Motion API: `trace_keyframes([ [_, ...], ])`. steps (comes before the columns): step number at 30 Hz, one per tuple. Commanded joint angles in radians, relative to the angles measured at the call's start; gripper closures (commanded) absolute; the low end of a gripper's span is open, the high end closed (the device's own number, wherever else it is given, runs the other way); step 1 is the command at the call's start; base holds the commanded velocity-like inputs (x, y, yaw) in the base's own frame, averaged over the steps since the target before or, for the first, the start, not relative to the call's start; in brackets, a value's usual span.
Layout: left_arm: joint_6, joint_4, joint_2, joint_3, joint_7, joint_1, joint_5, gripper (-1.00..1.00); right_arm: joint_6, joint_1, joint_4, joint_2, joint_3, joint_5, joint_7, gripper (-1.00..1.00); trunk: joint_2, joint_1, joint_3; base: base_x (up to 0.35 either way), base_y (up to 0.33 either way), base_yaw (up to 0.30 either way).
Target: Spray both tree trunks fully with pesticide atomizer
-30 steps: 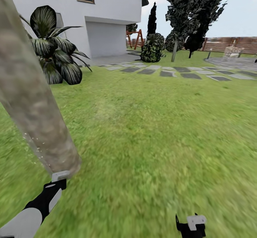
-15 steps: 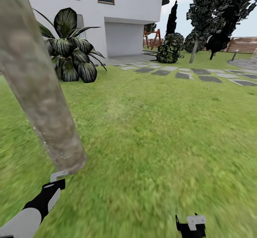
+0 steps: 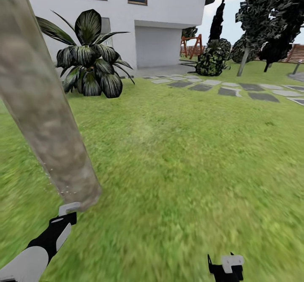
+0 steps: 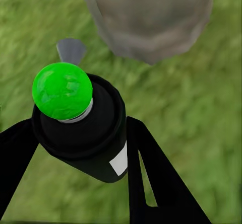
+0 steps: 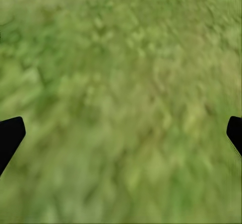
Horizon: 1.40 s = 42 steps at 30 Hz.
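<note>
A thick grey-brown tree trunk [image 3: 42, 104] leans across the left of the head view, with fine white pesticide specks [image 3: 54, 179] on its lower edge. Just below the trunk's base is my left gripper [image 3: 67, 211]. In the left wrist view that gripper [image 4: 80, 151] is shut on the pesticide atomizer [image 4: 85, 138], a black bottle with a round green top [image 4: 62, 90], and the trunk base [image 4: 148, 17] stands a little beyond it. The second tree [image 3: 243, 60] stands far off at the right. My right gripper [image 3: 226, 267] hangs open over the grass lawn [image 5: 121, 103].
A broad-leaved striped plant [image 3: 88, 62] grows in front of the white house [image 3: 169, 15]. Grey stepping stones [image 3: 230, 91] run across the lawn at the right, past a dark bush [image 3: 211, 62]. Open grass [image 3: 190, 168] spreads ahead and to the right.
The whole head view has shifted: house, plant and stones slid to the right in the picture, so the camera turned left. Both arms keep their places in the view.
</note>
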<state>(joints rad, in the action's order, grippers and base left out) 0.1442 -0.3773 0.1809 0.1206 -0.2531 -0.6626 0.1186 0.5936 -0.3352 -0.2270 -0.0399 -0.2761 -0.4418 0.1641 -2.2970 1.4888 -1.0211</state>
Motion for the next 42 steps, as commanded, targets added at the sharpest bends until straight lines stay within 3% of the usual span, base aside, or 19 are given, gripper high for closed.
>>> trace_keyframes([
  [1, 0.000, 0.000, 0.000, 0.000, 0.000, 0.000, 0.000, 1.00, 0.000, 0.000, 0.000, 0.000, 0.000, 0.000, 0.000, -1.00, 0.000, 0.000, 0.000, 0.184, -0.217, 0.276],
  [12, 0.000, 0.000, 0.000, 0.001, 0.000, 0.000, 0.000, 1.00, 0.000, -0.001, 0.000, 0.000, 0.000, 0.000, 0.000, -1.00, 0.000, 0.000, 0.000, 0.177, -0.226, 0.278],
  [22, 0.000, 0.000, 0.000, 0.001, 0.000, 0.000, 0.000, 1.00, 0.000, 0.000, 0.000, 0.000, 0.000, 0.000, 0.000, -1.00, 0.000, 0.000, 0.000, 0.160, -0.235, 0.079],
  [42, 0.000, 0.000, -0.001, 0.001, 0.000, 0.000, 0.000, 1.00, 0.000, -0.001, 0.000, 0.000, 0.000, 0.001, 0.000, -1.00, 0.000, 0.000, 0.000, 0.161, -0.239, 0.276],
])
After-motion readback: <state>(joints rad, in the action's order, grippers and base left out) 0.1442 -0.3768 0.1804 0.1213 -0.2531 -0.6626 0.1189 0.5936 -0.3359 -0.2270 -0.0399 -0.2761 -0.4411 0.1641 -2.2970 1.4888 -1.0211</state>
